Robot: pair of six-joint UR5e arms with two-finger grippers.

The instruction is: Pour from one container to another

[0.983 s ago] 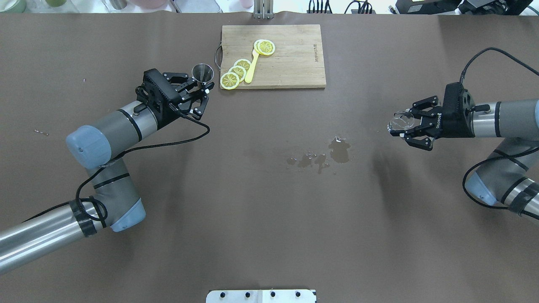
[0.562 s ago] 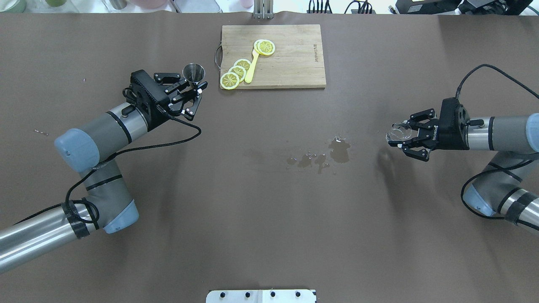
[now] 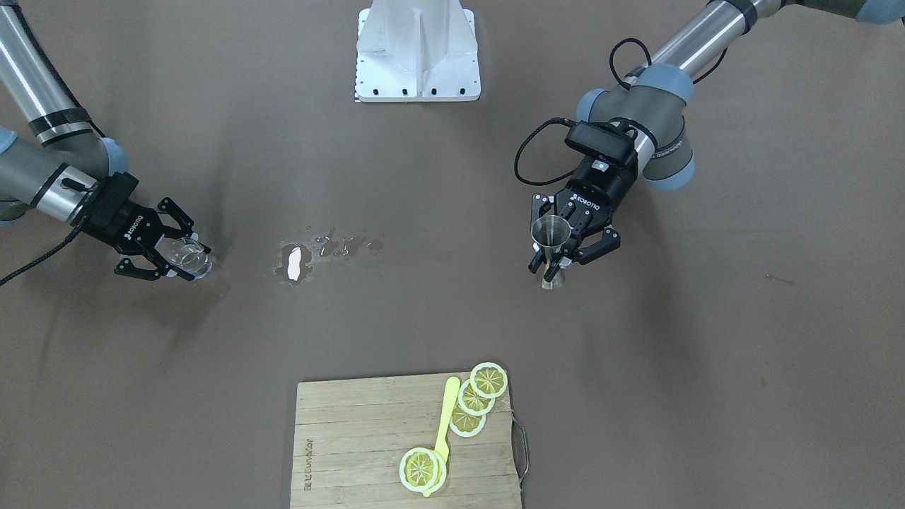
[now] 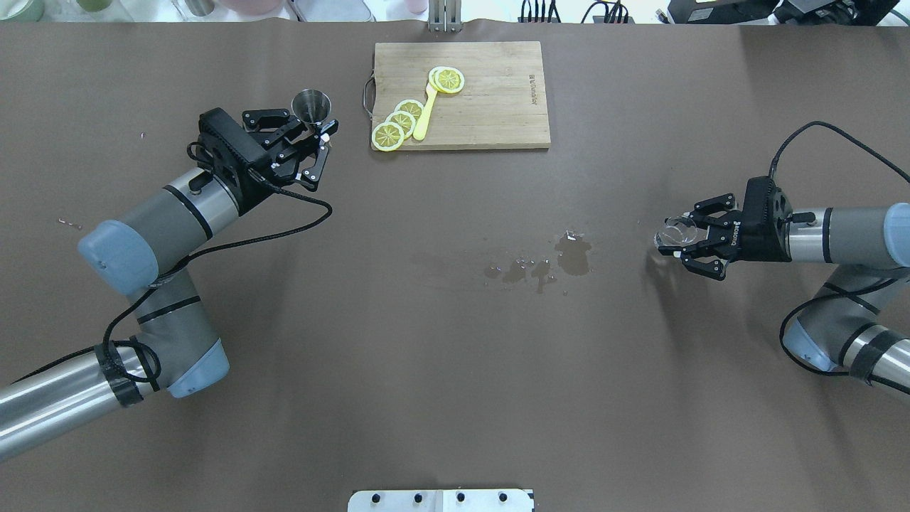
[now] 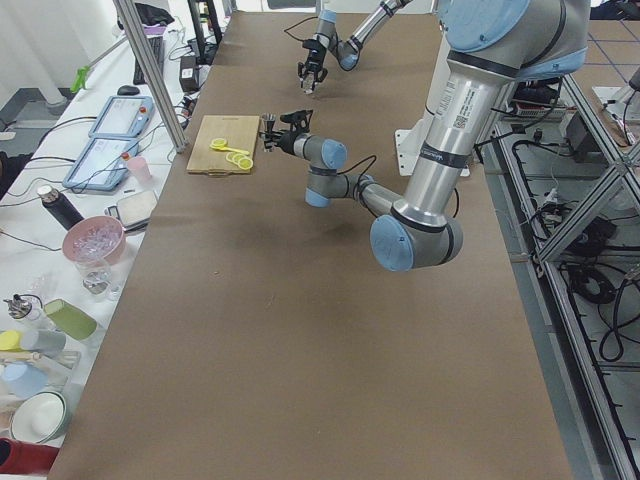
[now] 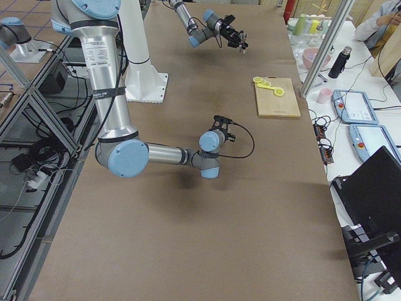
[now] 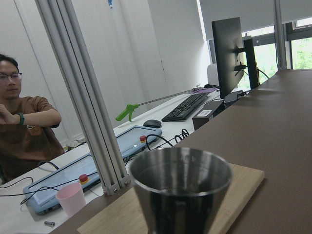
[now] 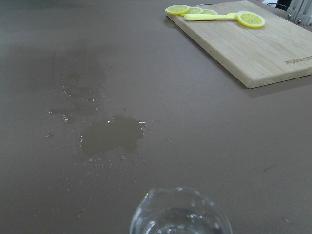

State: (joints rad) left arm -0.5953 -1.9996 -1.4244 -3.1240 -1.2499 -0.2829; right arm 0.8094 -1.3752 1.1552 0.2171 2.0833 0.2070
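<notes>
Nearest me, base plate (image 4: 441,500) at table (image 4: 426,398) edge. Mid-table there's a wet spill (image 4: 571,257). Right of it, R gripper (image 3: 185,260) has its fingers closed round the clear glass (image 4: 672,230), low over the tabletop; can't tell if it touches. Further out on the left, L gripper (image 3: 557,256) is clamped on the steel jigger (image 4: 311,107) at its waist, jigger upright w/ mouth up, just beside the board's handle end. Farthest, cutting board (image 4: 490,107) w/ lemon slices (image 4: 388,136).
</notes>
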